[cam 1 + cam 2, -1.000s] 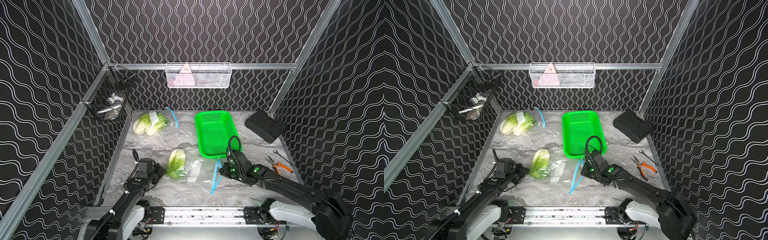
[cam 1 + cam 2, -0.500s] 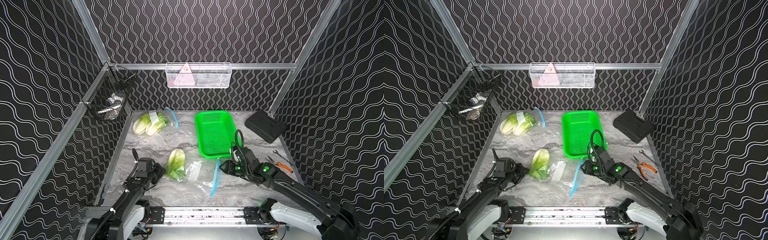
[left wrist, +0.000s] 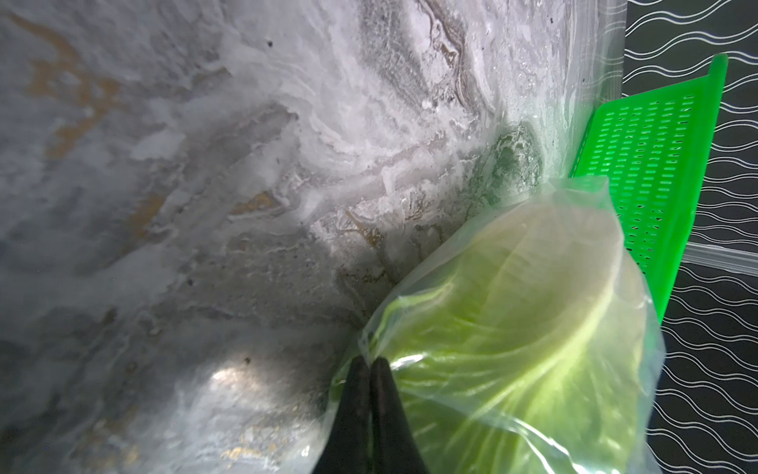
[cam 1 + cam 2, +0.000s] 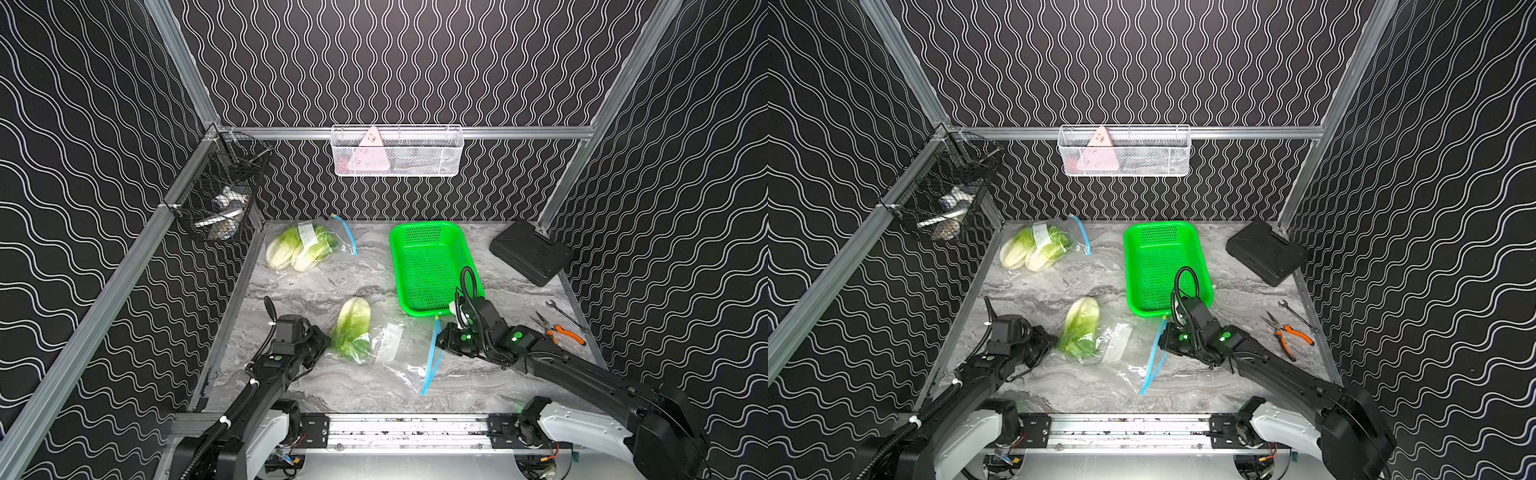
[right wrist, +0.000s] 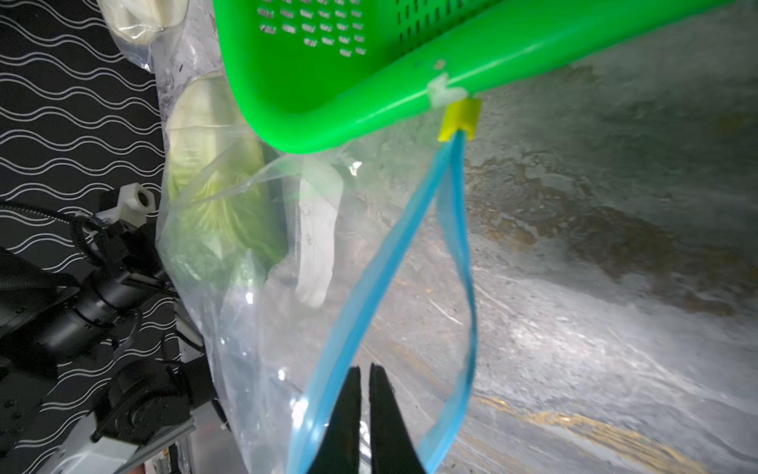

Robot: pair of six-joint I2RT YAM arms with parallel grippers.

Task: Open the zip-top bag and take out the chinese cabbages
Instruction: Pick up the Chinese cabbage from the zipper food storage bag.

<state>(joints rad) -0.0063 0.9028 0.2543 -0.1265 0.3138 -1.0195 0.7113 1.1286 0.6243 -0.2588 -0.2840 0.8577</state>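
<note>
A clear zip-top bag (image 4: 395, 353) with a blue zip lies at mid-table and holds one of the chinese cabbages (image 4: 353, 322) (image 4: 1084, 320). My left gripper (image 4: 327, 341) (image 3: 369, 361) is shut on the bag's closed corner beside the leaves (image 3: 512, 328). The bag's mouth gapes as a blue loop, with the yellow slider (image 5: 459, 119) at its far end by the basket. My right gripper (image 4: 441, 338) (image 5: 365, 369) sits at that mouth between the two blue lips. Its jaws are together with only a thin slit, and nothing shows between them.
A second zip bag (image 4: 307, 249) holding two cabbages lies at the back left. The green mesh basket (image 4: 424, 225) stands just behind the right gripper. A black case (image 4: 528, 257), pliers (image 4: 561, 330) and a wrench (image 4: 565, 311) lie at the right. Wire baskets (image 4: 397, 151) (image 4: 220, 195) hang on the walls.
The right gripper opened briefly at the zip edge and closed again, and its wrist shifted slightly. The left gripper and the bag corner have stayed put.
</note>
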